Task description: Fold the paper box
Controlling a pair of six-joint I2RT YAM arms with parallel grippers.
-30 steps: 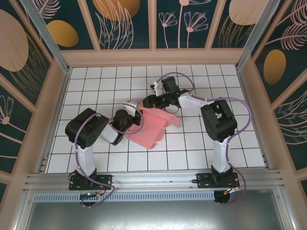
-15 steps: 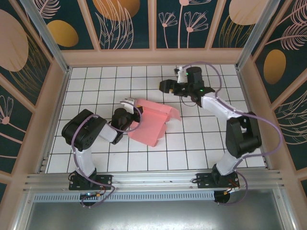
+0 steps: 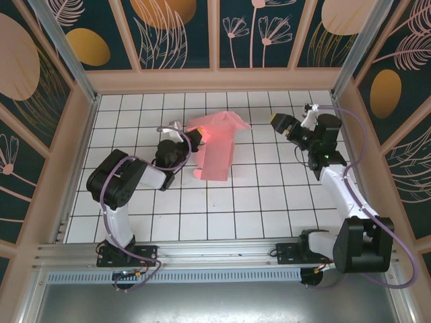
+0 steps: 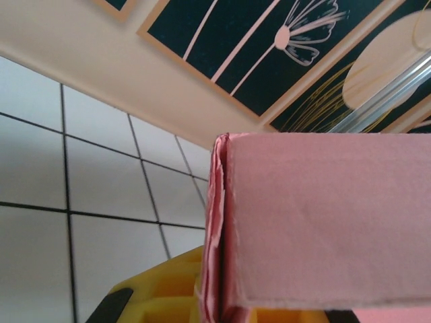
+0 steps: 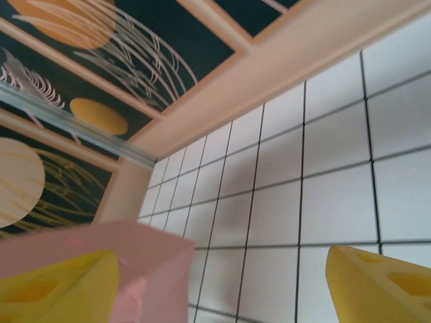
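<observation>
The box (image 3: 217,149) is held up off the table (image 3: 269,202) by the left gripper close to the far edge, near its middle, partly folded, with flaps raised at its far end. The left gripper (image 3: 183,139) is pressed together on the box's left edge; the left wrist view shows that edge pinched between yellow pads (image 4: 165,289). The right gripper (image 3: 289,121) stands spread toward the far right corner, well apart from the box, with nothing between its fingers (image 5: 377,282).
</observation>
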